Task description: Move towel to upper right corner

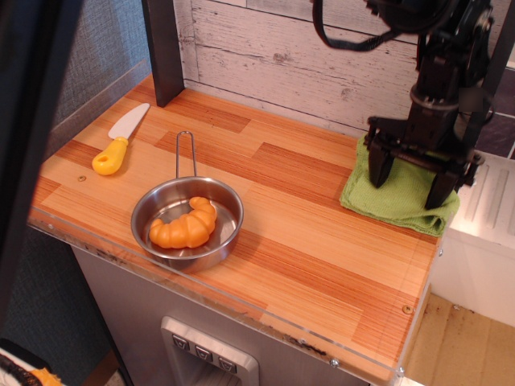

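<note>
My black hand (410,173) stands open, fingers pressing the lime-green folded terry towel (396,199) to drag it. It lies at the striped wooden desk (290,233)'s far right corner.

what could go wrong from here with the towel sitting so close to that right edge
The towel lies at the table's right edge, its near corner seeming to overhang; a further push right might tip it off. The gripper stands spread over the cloth; its fingers might snag the terry on lifting and drag it. The arm is close to the dark post, so a bump seems possible.
</note>
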You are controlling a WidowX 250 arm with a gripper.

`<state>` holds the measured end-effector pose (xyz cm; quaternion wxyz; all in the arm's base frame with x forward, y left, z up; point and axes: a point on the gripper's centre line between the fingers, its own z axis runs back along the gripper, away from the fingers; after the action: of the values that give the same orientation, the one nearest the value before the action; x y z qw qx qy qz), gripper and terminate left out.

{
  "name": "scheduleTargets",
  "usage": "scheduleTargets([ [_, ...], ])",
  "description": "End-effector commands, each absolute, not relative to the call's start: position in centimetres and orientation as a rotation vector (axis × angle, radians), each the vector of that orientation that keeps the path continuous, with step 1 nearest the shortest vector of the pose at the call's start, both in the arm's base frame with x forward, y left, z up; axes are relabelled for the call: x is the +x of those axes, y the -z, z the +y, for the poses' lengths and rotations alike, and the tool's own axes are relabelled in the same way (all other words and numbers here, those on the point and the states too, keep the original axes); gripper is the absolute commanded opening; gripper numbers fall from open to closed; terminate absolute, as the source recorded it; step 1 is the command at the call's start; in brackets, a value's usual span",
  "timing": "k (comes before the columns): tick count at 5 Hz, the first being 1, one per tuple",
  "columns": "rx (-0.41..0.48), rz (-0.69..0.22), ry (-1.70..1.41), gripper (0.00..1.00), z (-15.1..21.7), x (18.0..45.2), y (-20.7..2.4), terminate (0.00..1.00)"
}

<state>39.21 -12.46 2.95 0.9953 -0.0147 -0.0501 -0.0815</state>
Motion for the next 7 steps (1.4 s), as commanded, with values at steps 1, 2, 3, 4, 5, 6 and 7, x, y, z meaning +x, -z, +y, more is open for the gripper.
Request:
scheduleTargets([
  [1,-0.078,-0.289,0.254,1.0,-10.8,39.2,-13.9,0.0],
  [2,-0.085,-0.285,0.289,1.0,-9.2,37.1,-16.2,0.0],
  [3,-0.047,-0.262,0.262,1.0,-6.9,33.5,-17.1,0.0],
  [4,-0.005,-0.234,0.204,1.0,-2.6,29.6,-16.3,0.0],
  [5,0.04,-0.242,0.094,1.0,1.1,28.2,-14.7,0.0],
  [6,0.069,-0.226,0.034,1.0,2.9,28.8,-13.5,0.0],
  [7,0.077,-0.192,0.013,1.0,4.0,29.1,-12.2,0.0],
])
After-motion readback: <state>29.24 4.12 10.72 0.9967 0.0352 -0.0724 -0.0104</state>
